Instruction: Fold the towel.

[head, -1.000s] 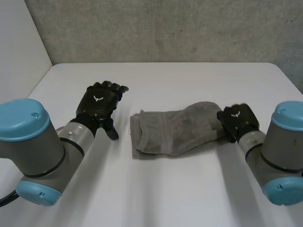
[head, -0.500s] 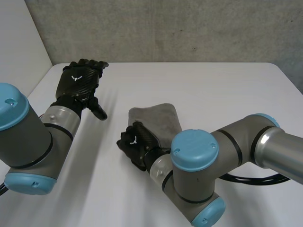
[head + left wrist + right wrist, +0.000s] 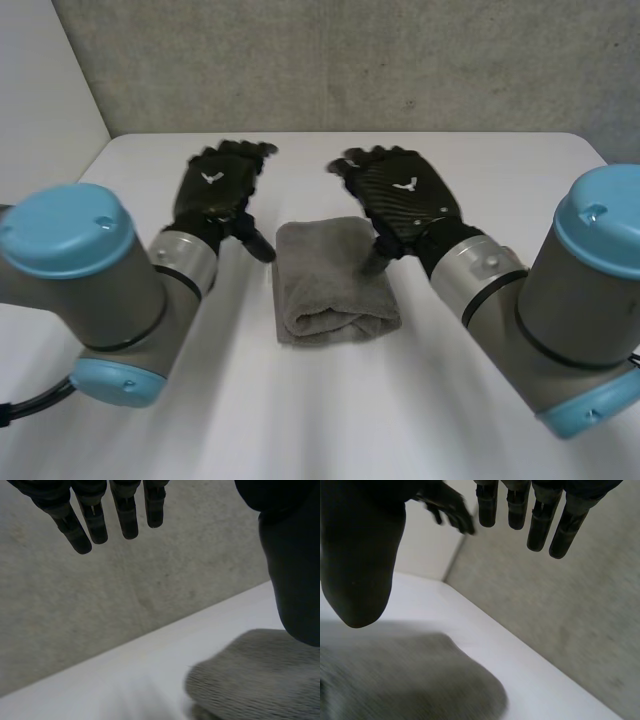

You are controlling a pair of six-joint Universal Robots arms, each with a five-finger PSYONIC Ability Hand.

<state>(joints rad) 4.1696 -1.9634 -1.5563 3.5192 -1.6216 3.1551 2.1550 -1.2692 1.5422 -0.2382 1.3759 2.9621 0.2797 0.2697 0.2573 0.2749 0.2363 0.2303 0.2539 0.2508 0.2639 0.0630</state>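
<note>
A white table (image 3: 320,420) lies beneath the left hand (image 3: 215,195) and the right hand (image 3: 400,190), its bare top reaching out to either side of them and a little way ahead. Beyond both hands, where the table's far edge ends, stands a rough grey concrete wall (image 3: 350,60), mottled and faintly pitted. On the outer side of the left hand a plain white side wall (image 3: 40,90) meets the concrete in an upright corner.
</note>
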